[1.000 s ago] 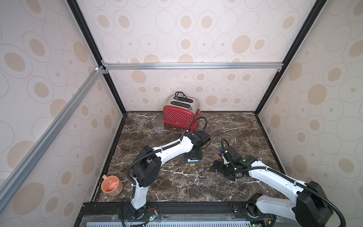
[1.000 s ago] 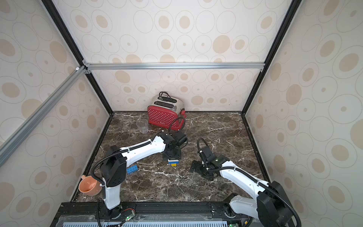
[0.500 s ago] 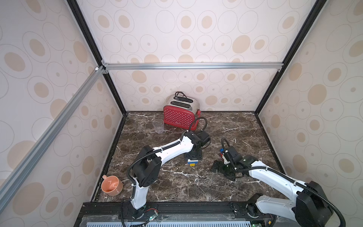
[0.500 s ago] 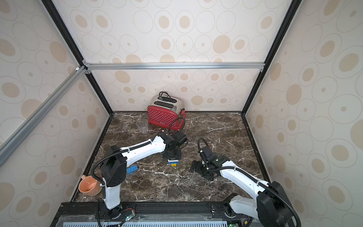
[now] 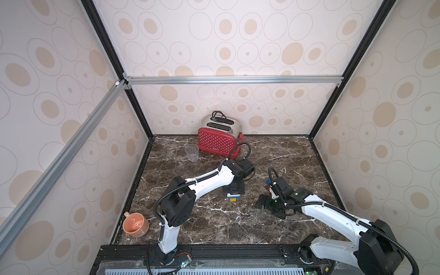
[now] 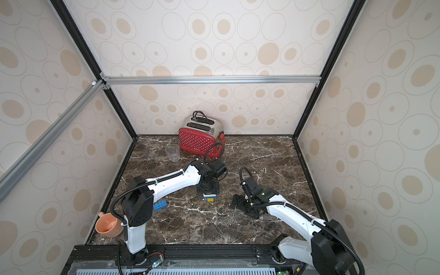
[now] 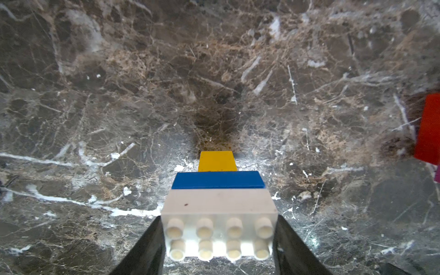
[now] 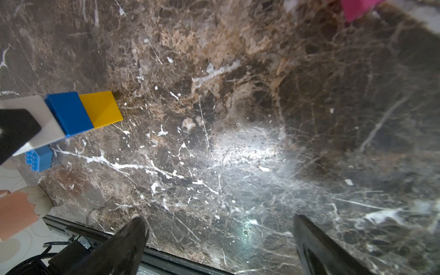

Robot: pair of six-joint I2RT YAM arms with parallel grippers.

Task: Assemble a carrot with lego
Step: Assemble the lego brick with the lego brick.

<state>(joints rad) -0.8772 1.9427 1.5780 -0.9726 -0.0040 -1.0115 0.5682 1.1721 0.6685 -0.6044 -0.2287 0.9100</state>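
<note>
Marble table at the lower edge carries a peach mug at lower left, a loose blue brick above and right of it. Right of centre the right gripper hangs spread wide and empty. At centre the left gripper clamps the white brick of the carrot, yellow tip pointing down at the marble. Red and blue bricks sit above the right gripper; a clear cup and red toaster stand farthest back.
</note>
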